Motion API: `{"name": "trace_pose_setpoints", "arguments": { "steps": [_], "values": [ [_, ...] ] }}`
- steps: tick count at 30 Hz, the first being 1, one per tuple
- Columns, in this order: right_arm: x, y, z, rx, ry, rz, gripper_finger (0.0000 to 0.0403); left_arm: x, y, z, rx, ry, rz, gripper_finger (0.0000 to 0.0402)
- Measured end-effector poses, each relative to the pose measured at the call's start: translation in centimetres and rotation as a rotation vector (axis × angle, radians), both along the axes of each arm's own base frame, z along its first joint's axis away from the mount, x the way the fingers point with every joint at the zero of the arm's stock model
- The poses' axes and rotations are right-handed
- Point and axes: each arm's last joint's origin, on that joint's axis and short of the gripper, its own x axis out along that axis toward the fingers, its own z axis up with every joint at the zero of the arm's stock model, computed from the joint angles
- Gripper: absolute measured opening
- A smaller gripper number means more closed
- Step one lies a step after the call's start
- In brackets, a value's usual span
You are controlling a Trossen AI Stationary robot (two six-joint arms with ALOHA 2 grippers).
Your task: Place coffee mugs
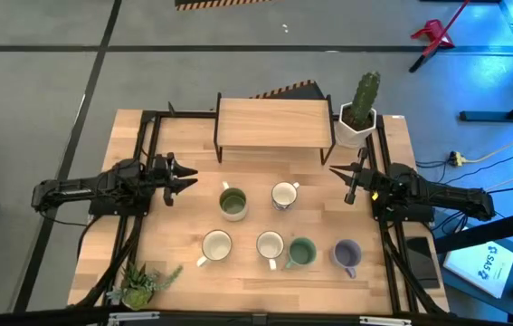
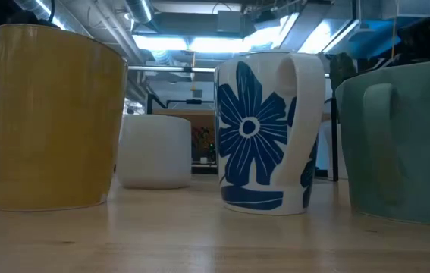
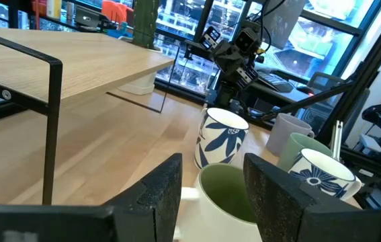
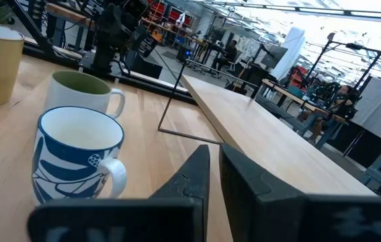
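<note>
Six mugs stand upright on the wooden table. In the high view the olive green mug (image 1: 232,202) and a blue-patterned white mug (image 1: 284,195) form the far row. The pale yellow mug (image 1: 216,245), the second blue-patterned mug (image 1: 270,245), the teal green mug (image 1: 302,253) and the lavender mug (image 1: 346,254) form the near row. My left gripper (image 1: 187,177) hovers open to the left of the olive green mug (image 3: 227,195). My right gripper (image 1: 350,184) is shut, to the right of the far patterned mug (image 4: 79,154), touching nothing.
A low wooden shelf on black legs (image 1: 274,122) stands at the table's far side, with a cactus in a white pot (image 1: 357,116) at its right. A small green plant (image 1: 138,285) sits at the near left corner. Bare wood lies between the shelf and the mugs.
</note>
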Motion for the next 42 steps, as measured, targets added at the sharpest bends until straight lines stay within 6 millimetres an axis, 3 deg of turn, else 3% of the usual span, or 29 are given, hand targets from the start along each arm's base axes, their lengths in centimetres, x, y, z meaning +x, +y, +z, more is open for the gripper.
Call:
{"name": "trace_pose_setpoints", "arguments": {
  "steps": [14,24,32,37,40,42],
  "values": [
    [0.0,0.0,0.0,0.007,-0.005,-0.006,0.0028,0.0,0.0,0.0,0.0,0.0,0.0,0.0153],
    [0.0,0.0,0.2,0.617,-0.195,0.002,0.0028,0.0,0.0,0.0,0.001,-0.004,0.016,0.0153],
    [-0.1,-0.2,0.4,0.684,-0.254,-0.052,0.0028,-0.1,0.3,0.9,0.012,-0.091,0.095,0.0153],
    [-0.6,-0.3,2.9,0.688,-0.532,-0.003,0.0028,-0.3,0.2,2.2,-0.047,-0.248,0.079,0.0153],
    [-1.4,-0.1,5.3,0.596,-0.706,0.062,0.0028,-1.0,0.0,4.6,-0.148,-0.447,0.014,0.0153],
    [-1.8,-0.1,7.0,0.525,-0.727,0.04,0.0028,-1.7,-0.2,6.8,-0.166,-0.559,-0.036,0.0153]
  ]
}}
